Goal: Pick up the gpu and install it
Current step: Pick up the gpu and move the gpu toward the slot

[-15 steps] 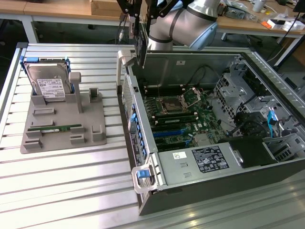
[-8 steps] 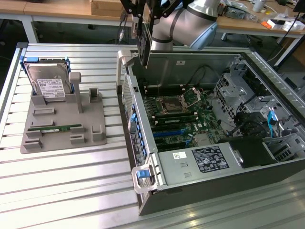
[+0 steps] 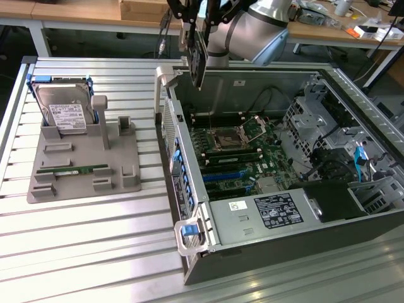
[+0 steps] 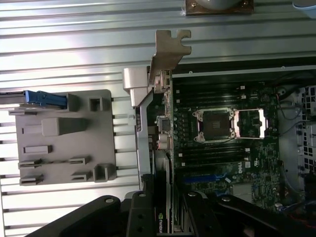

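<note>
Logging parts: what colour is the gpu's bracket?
Silvery tan; the bracket of the gpu shows best in the wrist view.

Exterior view: high, oblique, farther off. Wrist view: straight down, closer. Both share the open case [image 3: 284, 252] and grey tray [image 3: 82, 183].

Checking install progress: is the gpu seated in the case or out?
Out: the gpu hangs from the fingers above the open case, clear of the motherboard.

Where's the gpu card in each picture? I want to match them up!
Exterior view: the gpu hangs in the claw near the top, above the open computer case.
Wrist view: the gpu is seen edge-on, between the grey tray and the motherboard.
Shared landmark: the square processor socket.
</note>
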`<state>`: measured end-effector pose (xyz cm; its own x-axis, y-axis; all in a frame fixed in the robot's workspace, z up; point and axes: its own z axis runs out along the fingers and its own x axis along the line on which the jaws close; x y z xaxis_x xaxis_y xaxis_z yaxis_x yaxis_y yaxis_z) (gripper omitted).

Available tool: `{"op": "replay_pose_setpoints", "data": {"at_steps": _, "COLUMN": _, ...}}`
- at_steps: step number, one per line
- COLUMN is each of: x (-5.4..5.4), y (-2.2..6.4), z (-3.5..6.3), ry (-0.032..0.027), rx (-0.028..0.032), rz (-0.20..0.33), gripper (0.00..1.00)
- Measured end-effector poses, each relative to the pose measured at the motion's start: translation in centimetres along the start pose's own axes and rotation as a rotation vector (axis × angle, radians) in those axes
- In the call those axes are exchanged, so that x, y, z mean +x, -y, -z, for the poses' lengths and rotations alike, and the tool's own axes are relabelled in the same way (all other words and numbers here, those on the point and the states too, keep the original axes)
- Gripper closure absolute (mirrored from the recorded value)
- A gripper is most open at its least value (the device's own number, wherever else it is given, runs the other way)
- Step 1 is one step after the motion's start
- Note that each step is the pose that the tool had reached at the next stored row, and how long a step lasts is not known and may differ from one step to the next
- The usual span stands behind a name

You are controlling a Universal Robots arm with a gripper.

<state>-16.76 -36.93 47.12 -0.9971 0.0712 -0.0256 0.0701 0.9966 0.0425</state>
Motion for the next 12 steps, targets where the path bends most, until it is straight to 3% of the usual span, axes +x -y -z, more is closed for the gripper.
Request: {"op": "replay_pose_setpoints", "data": {"at_steps": 12, "x": -2.3, "y": -0.16, "z": -0.06, "ry": 0.0, "rx": 0.0012, "rz": 0.0, "gripper": 0.73}}
